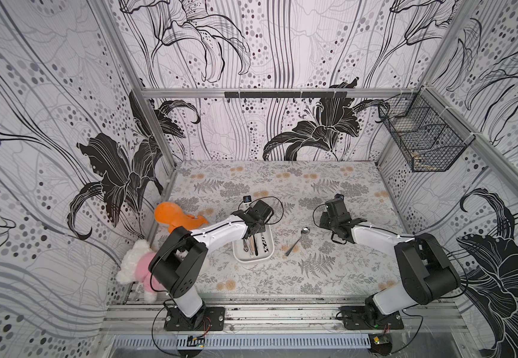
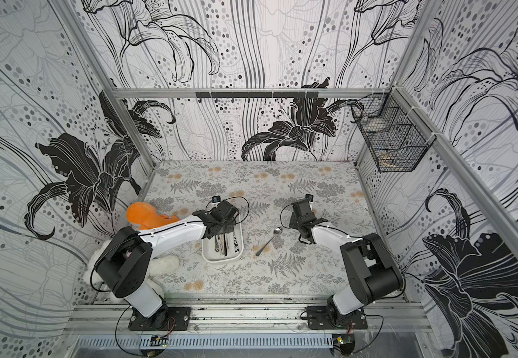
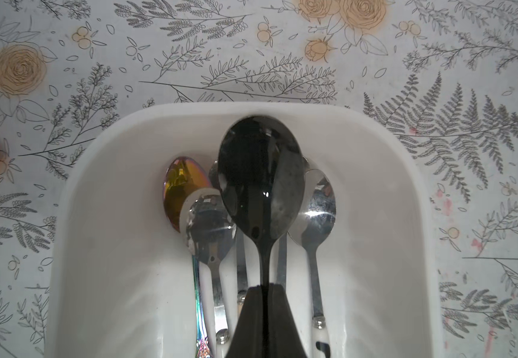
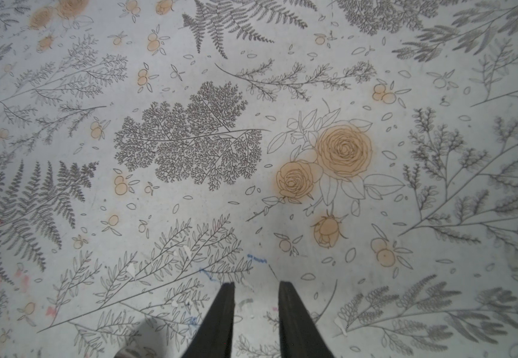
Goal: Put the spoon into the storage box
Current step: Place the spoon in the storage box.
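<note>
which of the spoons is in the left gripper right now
The glossy black spoon, pinched by its handle in the left gripper over the storage box. The other spoons lie loose in the box or on the table.

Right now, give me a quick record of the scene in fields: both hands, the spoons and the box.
left hand: shut on the black spoon, holding it over the box
right hand: open, empty, above the table
box: white, holds several other spoons
loose spoon: silver, lying on the table beside the box, apart from it
status: black spoon not yet released; loose spoon not in the box
</note>
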Robot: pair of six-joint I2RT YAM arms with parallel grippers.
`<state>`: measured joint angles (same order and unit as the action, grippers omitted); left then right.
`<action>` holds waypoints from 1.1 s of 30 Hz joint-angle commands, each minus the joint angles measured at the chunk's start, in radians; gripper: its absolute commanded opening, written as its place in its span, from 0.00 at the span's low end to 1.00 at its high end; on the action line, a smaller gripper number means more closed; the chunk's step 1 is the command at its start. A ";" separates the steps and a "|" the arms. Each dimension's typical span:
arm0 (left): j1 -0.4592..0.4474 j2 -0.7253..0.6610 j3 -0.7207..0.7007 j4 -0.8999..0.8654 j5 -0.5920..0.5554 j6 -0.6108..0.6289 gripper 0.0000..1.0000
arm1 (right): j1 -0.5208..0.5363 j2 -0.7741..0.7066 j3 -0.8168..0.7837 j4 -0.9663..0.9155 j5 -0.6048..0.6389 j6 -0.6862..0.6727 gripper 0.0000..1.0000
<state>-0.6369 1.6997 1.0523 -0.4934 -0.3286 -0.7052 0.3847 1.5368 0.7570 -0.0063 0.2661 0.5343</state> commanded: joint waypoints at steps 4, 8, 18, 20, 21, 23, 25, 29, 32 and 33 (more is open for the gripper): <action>0.018 0.054 0.001 0.061 -0.004 0.030 0.00 | 0.002 0.014 0.020 -0.006 -0.008 0.011 0.29; 0.028 0.065 -0.013 0.084 0.016 0.033 0.00 | 0.002 0.017 0.021 -0.006 -0.015 0.011 0.29; 0.035 0.074 -0.015 0.079 0.011 0.043 0.16 | 0.002 0.020 0.027 -0.009 -0.019 0.000 0.31; 0.034 0.067 -0.014 0.075 0.011 0.043 0.20 | 0.002 0.019 0.027 -0.010 -0.019 -0.003 0.32; 0.034 0.060 -0.014 0.073 0.011 0.045 0.23 | 0.002 0.017 0.028 -0.010 -0.017 -0.005 0.32; 0.035 0.042 -0.008 0.062 0.008 0.046 0.26 | 0.002 0.016 0.027 -0.011 -0.015 -0.009 0.33; 0.035 0.016 0.000 0.048 0.008 0.049 0.26 | 0.002 0.013 0.029 -0.014 -0.015 -0.010 0.33; 0.034 -0.080 0.024 -0.004 0.005 0.054 0.32 | 0.002 -0.004 0.055 -0.073 -0.039 -0.011 0.34; 0.034 -0.183 0.023 -0.045 -0.006 0.056 0.40 | 0.003 -0.031 0.098 -0.163 -0.096 -0.014 0.34; 0.034 -0.219 0.020 -0.059 -0.011 0.056 0.43 | 0.006 -0.040 0.112 -0.199 -0.116 -0.009 0.34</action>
<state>-0.6075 1.5734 1.0477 -0.5056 -0.3149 -0.6628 0.3847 1.5402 0.8169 -0.0933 0.2081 0.5331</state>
